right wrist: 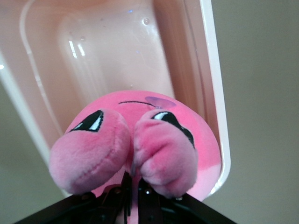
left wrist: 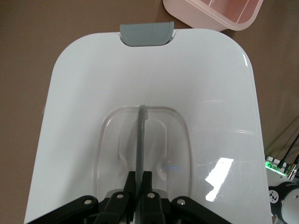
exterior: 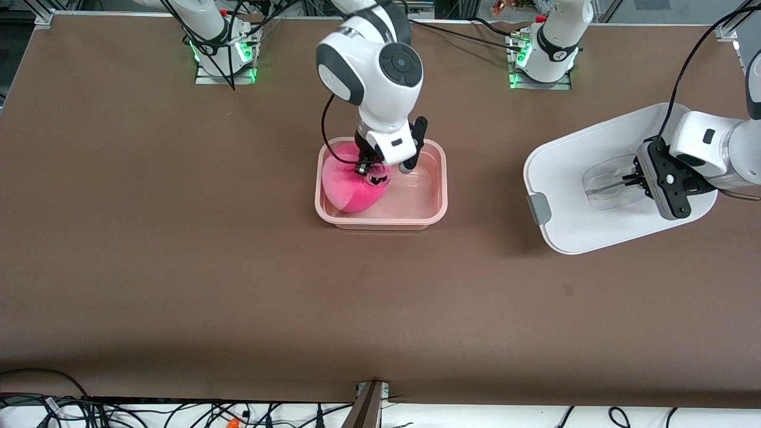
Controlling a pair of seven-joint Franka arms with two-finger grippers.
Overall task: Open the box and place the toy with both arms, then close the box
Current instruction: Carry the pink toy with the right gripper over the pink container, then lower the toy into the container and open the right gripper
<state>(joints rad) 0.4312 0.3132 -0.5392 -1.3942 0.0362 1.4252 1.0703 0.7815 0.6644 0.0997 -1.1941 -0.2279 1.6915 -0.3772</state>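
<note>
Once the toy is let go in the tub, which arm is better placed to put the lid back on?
Left. Its end effector is already shut on the handle of the lid, which is toward the left arm's end of the table. The right end effector is shut on the toy above the box.

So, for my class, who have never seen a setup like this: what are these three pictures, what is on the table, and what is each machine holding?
Two white robot arms work at a brown table. One picture looks down from across the table; the other two come from cameras on each arm's wrist. The right hand is shut on a pink plush toy, which it holds above the open pink box. The left hand is shut on the clear handle of the white lid, toward the left arm's end of the table.
</note>
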